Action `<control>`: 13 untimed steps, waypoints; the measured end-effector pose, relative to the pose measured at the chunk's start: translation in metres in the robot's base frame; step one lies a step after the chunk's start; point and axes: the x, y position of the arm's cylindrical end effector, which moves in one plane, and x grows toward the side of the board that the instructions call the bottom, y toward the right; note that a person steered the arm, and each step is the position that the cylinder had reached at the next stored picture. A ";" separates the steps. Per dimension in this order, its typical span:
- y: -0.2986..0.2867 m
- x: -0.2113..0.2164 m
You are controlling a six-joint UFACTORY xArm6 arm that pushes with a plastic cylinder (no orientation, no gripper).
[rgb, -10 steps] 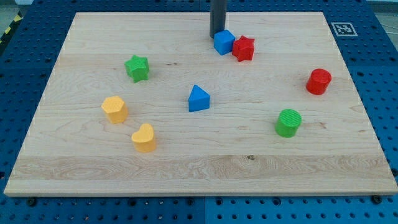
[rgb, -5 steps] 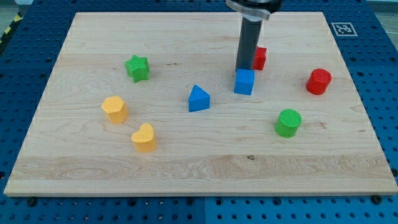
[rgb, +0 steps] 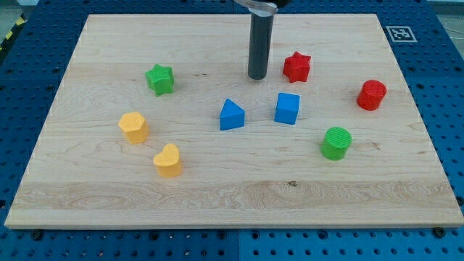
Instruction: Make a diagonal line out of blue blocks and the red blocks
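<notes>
My tip (rgb: 258, 77) rests on the board above the two blue blocks, touching neither. The blue cube (rgb: 287, 109) lies below and right of it. The blue triangular block (rgb: 231, 115) lies below and left of it. The red star (rgb: 296, 67) sits just right of the tip, with a gap between. The red cylinder (rgb: 371, 95) stands near the board's right edge. The two blue blocks sit side by side near the middle of the board.
A green star (rgb: 159, 79) sits at the upper left. A yellow hexagon (rgb: 134, 127) and a yellow heart (rgb: 167, 160) sit at the lower left. A green cylinder (rgb: 336, 142) stands at the lower right. A marker tag (rgb: 399, 33) is at the board's top right corner.
The tip pushed the blue cube down from beside the red star to the middle of the board, then drew back up and left. The red star shifted slightly right and down.
</notes>
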 end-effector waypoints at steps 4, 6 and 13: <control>0.058 -0.010; 0.073 0.018; 0.096 -0.041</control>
